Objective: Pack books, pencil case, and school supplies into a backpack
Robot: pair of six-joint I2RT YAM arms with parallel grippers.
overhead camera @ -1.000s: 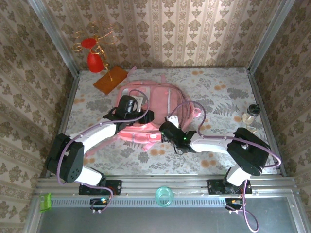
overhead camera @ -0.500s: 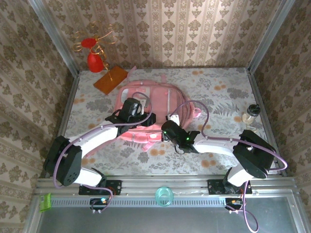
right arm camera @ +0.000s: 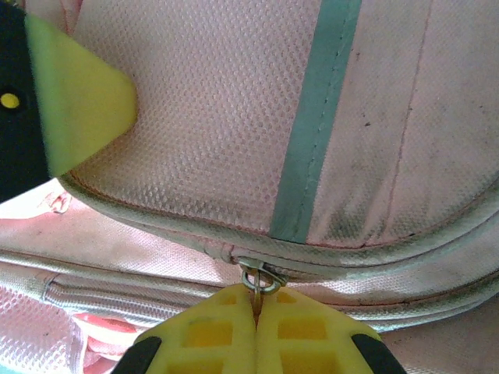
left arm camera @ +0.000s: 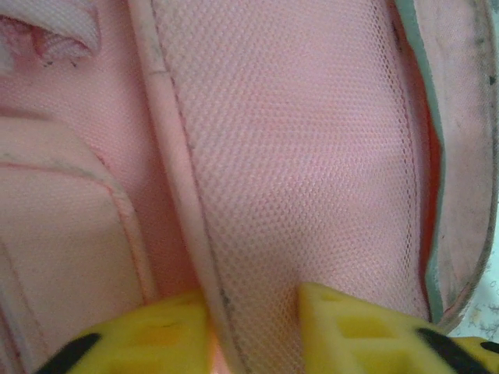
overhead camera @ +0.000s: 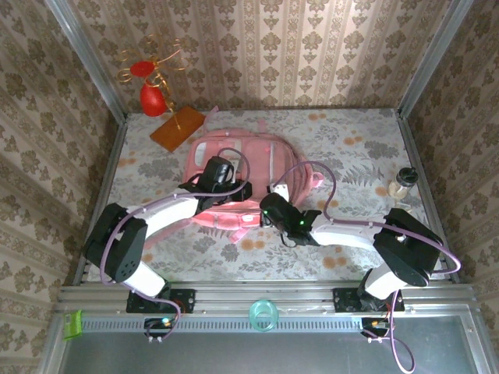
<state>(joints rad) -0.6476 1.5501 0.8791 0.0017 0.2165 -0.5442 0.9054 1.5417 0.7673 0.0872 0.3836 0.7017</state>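
**Fingers clenched on the zip, pink pack lying flat**

Yellow fingers (right arm camera: 210, 335) of the right gripper (right arm camera: 256, 300) are pressed tight together on the small metal zip pull (right arm camera: 258, 280) at a seam of the backpack (overhead camera: 261, 148). The left gripper (left arm camera: 253, 308) has a pad on either side of a piped pink seam. Whether they truly pinch the cloth I cannot tell.

The backpack lies flat on the table (overhead camera: 359, 140), a little left of centre, with both arms reaching onto its near half.

It looks soft and light, all mesh and thin fabric that will bunch and slide rather than resist. A tug on the zip alone would likely drag the whole bag. The metal ring is the place to pull. The doubled, piped seam beside it suits a counter-hold, since it should not slip out.

An orange-brown board (overhead camera: 177, 127) bearing a red-and-gold wire stand (overhead camera: 152, 97) sits just beside the pack's far-left corner. A small jar (overhead camera: 403, 183) stands well apart at the right edge. A lilac cable (overhead camera: 312, 164) loops over the pack and could snag. The grippers also work close together, so crowding is a risk.
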